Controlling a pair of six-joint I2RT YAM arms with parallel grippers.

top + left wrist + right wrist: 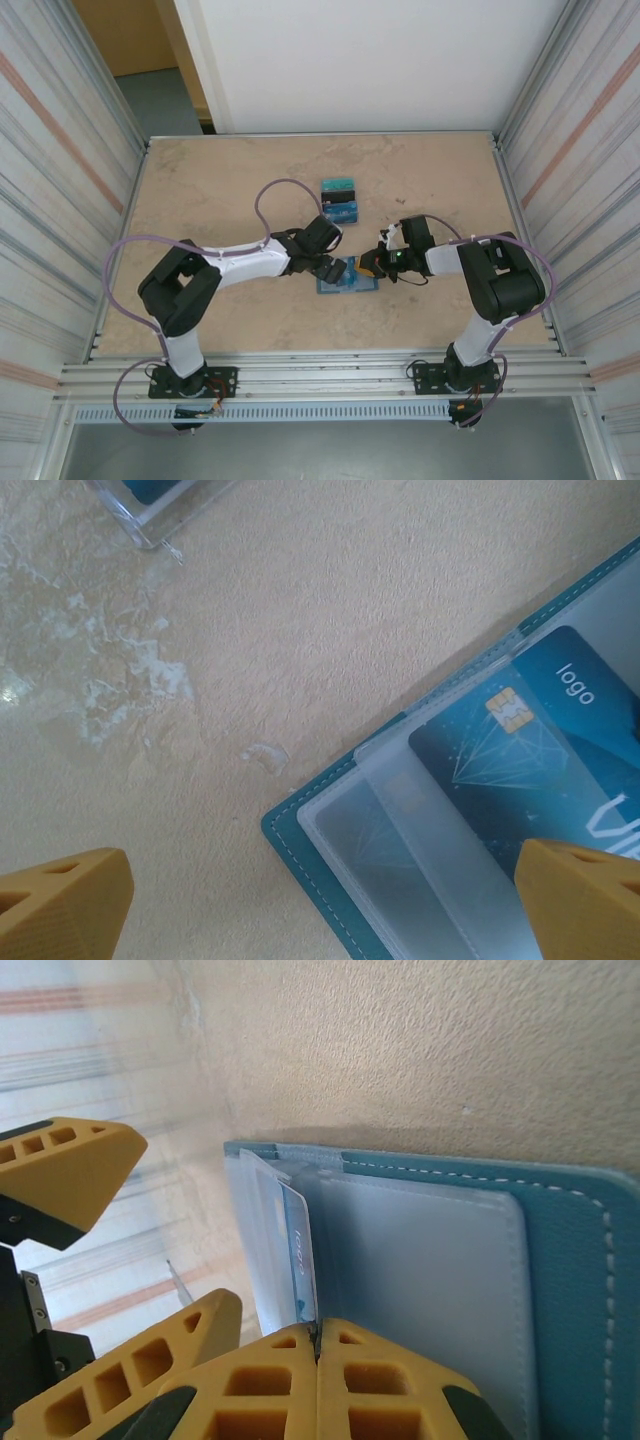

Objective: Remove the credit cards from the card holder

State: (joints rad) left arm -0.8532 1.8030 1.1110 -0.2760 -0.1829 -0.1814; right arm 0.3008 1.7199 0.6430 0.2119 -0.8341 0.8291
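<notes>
Top external: 1 holder (350, 282) open, 3 cards (340, 211) at its 12 o'clock. L gripper (320, 910) released; R gripper (316, 1355) clenched on 1 card (298, 1260).

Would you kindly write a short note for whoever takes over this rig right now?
Left tool: open, poised over the open card holder, holding nothing.
Right tool: shut, with its tips at the edge of a clear pocket; whether it pinches a card is unclear.
Done: some credit cards lie on the table beyond the holder.
Left: a blue chip card sits sleeved in the holder. Pull it out, then check the other pockets.
</notes>
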